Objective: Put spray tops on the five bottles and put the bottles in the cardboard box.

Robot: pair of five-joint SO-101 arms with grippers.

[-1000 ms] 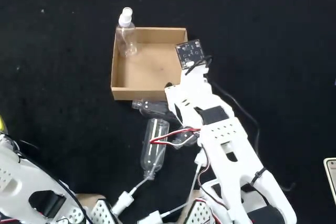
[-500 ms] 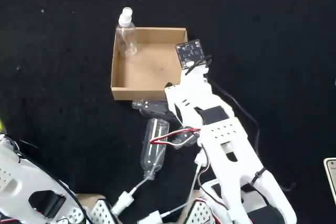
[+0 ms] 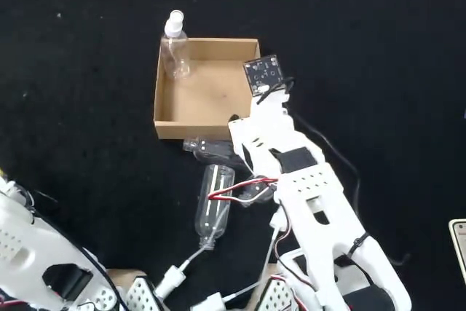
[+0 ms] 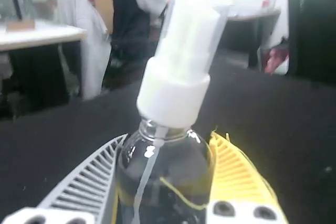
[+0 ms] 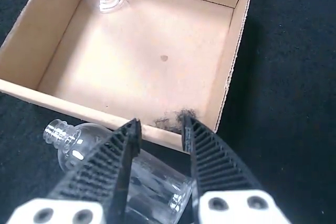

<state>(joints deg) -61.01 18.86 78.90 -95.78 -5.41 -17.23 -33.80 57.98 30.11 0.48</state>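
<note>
1. Starting at the left gripper: it's clamped on the held bottle, white finger on one side, yellow on the other. The grip sits at the shoulder, just under the collar, which leaves the spray top free. That top is seated on the neck, with its dip tube running down inside. I'd call this bottle finished and ready for the box.

2. Over to the right gripper: jaws apart, clamped on nothing. It hangs over the open-necked bottle, which lies on its side with one finger crossing its shoulder. Whether they touch, I can't tell.

3. That bottle lies along the outside of the cardboard box, close against its near wall. Lying flat with a bare neck, it probably needs standing up or steadying before a top can go on.

4. Inside the box, a standing bottle with its top on is tucked into the far left corner. That leaves the floor open for the rest.

5. Further out on the black table, a second bare bottle lies nearer the arms. Its neck points towards the loose spray tops at the near edge, a tube trailing from one.

6. My tally: one boxed, one capped in hand, three bare.
</note>
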